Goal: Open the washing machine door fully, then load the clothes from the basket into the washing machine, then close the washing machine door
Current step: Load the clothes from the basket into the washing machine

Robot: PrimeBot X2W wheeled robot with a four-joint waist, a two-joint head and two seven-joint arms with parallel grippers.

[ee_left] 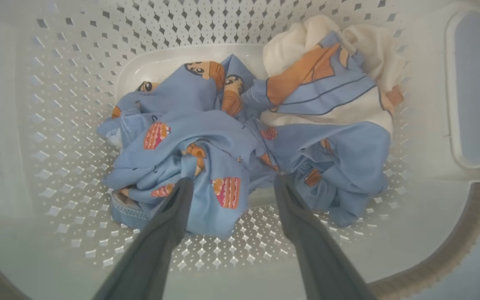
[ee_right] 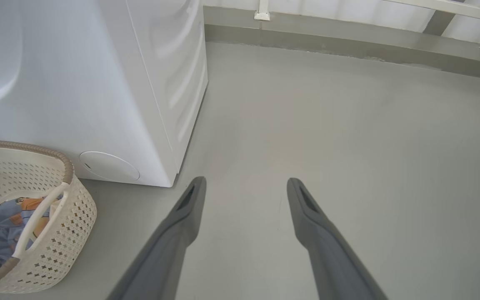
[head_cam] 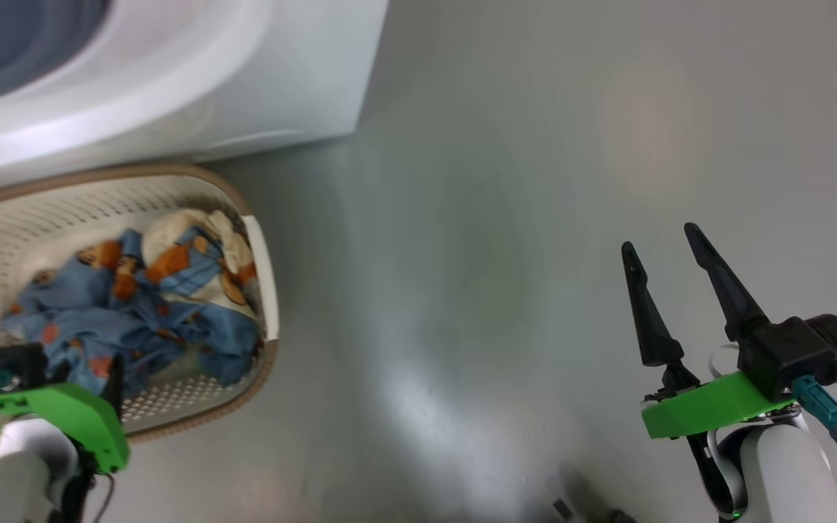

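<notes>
The clothes (ee_left: pixel 231 150), a crumpled heap of blue printed and cream cloth, lie in the bottom of the basket (head_cam: pixel 26 218), which stands on the floor (head_cam: pixel 498 290) just in front of the washer (head_cam: pixel 280 73). The left jaws stand wide, over the basket with their fingertips (ee_left: pixel 186 187) still above the heap and nothing between them. The right jaws are wide too, empty, over bare floor well apart from the basket. The cloth looks light, soft and limp: it will likely sag and trail, and pieces may tangle. A thick bunched fold near the heap's middle seems the best hold, pinched deep.
</notes>
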